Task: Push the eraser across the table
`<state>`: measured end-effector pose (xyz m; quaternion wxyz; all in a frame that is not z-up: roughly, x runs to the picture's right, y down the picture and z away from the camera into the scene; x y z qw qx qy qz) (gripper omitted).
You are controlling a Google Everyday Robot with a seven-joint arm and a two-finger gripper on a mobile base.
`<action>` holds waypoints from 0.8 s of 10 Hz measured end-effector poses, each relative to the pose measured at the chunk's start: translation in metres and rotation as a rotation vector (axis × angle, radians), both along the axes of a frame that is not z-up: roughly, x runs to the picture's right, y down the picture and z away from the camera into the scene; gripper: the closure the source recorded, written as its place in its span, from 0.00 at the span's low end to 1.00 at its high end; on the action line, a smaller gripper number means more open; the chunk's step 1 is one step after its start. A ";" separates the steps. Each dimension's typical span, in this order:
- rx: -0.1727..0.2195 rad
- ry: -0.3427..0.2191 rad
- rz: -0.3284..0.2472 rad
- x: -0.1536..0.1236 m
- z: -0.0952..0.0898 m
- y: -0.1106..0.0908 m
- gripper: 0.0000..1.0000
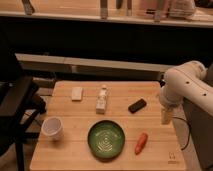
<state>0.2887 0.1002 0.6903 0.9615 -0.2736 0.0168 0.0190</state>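
The black eraser (137,105) lies flat on the light wooden table (80,150), right of the middle, angled slightly. My white arm comes in from the right edge. My gripper (166,115) hangs pointing down over the table's right side, a short way right of the eraser and not touching it.
A white bottle (102,99) lies near the table's middle and a small white block (77,93) lies at the back left. A green bowl (106,138) sits at the front middle, an orange carrot (141,142) to its right, a white cup (52,128) at the front left. A dark chair (17,107) stands left of the table.
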 end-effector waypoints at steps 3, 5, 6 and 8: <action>0.019 -0.013 -0.007 0.004 0.011 -0.011 0.20; 0.024 -0.018 -0.006 0.006 0.012 -0.009 0.20; 0.027 -0.022 -0.010 0.006 0.017 -0.012 0.20; 0.031 -0.031 -0.014 0.005 0.024 -0.016 0.20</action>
